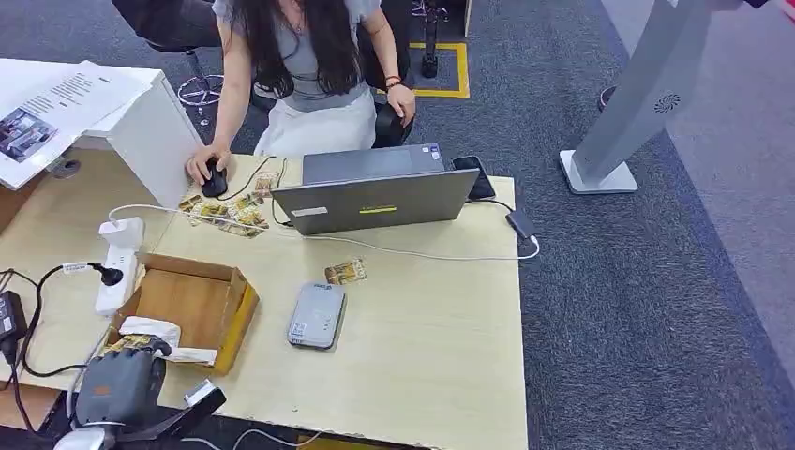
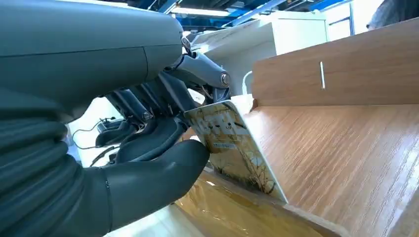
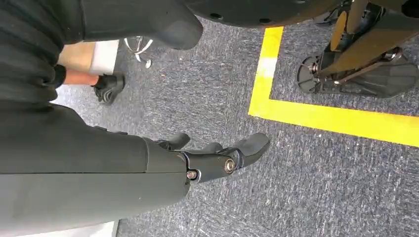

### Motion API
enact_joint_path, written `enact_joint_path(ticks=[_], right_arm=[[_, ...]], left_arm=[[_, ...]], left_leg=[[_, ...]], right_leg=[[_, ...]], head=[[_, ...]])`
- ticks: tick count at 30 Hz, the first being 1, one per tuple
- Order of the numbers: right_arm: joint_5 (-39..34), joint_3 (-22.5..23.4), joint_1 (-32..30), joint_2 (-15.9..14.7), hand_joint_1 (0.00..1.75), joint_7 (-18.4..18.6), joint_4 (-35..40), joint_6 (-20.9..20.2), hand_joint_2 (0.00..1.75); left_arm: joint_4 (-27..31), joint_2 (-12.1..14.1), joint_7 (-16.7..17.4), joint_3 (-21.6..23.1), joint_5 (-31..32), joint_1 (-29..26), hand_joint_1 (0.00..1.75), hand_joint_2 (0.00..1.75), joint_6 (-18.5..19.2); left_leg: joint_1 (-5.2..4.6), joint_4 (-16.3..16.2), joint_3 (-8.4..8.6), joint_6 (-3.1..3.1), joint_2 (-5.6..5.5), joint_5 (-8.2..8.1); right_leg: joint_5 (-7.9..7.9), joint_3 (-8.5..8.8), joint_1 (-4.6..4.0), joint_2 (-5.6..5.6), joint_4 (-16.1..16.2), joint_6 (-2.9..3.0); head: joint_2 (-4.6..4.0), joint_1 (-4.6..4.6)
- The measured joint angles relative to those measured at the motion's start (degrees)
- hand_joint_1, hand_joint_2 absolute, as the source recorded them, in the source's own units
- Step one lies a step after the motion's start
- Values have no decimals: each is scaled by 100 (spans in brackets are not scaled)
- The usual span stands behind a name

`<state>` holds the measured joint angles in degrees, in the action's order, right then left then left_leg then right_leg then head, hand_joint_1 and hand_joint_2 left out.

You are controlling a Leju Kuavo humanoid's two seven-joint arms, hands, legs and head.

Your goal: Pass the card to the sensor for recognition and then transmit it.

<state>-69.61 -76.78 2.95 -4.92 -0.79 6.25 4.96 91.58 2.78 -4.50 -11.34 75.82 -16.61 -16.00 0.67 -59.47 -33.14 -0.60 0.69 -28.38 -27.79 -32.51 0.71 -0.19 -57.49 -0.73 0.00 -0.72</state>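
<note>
My left hand point(image 1: 117, 384) is at the near left corner of an open cardboard box point(image 1: 192, 300). It pinches a gold-patterned card point(image 2: 232, 148) between thumb and fingers, and the card's lower edge rests inside the box against its wall. The grey card sensor point(image 1: 317, 315) lies flat on the table to the right of the box. Just behind the sensor lies another gold card point(image 1: 345, 272). My right hand point(image 3: 217, 158) hangs beside my body above the carpet, its fingers apart and holding nothing.
A person sits behind the table with one hand on a mouse point(image 1: 213, 178), behind an open laptop point(image 1: 375, 197). Several gold cards point(image 1: 225, 214) lie near the mouse. A white power strip point(image 1: 117, 262) and cables lie left of the box. A white cable point(image 1: 422, 253) crosses the table.
</note>
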Motion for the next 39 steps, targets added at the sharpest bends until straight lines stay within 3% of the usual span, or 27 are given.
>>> enact_joint_path(ticks=[7, 12, 18, 30, 39], right_arm=[[-33, -26, 3, -9, 0, -11, -2, -9, 175], [-11, -50, 23, -39, 0, -68, -2, -11, 175], [0, -107, 53, -59, 0, -83, -4, -11, 175], [0, -155, 65, -81, 0, -85, -4, -11, 175], [57, -260, 103, -103, 0, -89, -7, -22, 175]], left_arm=[[112, 13, -127, 0, -66, 149, 175, 175, -293], [162, 136, -4, 155, -164, 575, 175, 175, -459], [162, 275, 136, 347, -264, 960, 175, 175, -527], [162, 339, 162, 468, -304, 1134, 175, 175, -625], [120, 710, 273, 501, -476, 2019, 175, 175, -643]], left_leg=[[0, -1, 2, 0, -2, 1], [0, -1, 1, -2, -4, 8], [0, -1, 2, -1, -3, 12], [0, -1, 1, -1, -3, 13], [2, -1, 1, 6, -5, 25]], right_leg=[[0, -2, 0, -2, 0, 0], [6, 0, 0, -5, 0, 6], [10, 0, -1, -3, -1, 10], [9, -4, -1, -2, -1, 11], [17, -3, -2, -7, -3, 15]], head=[[0, 0], [0, -2], [0, -2], [0, 0], [0, -2]])
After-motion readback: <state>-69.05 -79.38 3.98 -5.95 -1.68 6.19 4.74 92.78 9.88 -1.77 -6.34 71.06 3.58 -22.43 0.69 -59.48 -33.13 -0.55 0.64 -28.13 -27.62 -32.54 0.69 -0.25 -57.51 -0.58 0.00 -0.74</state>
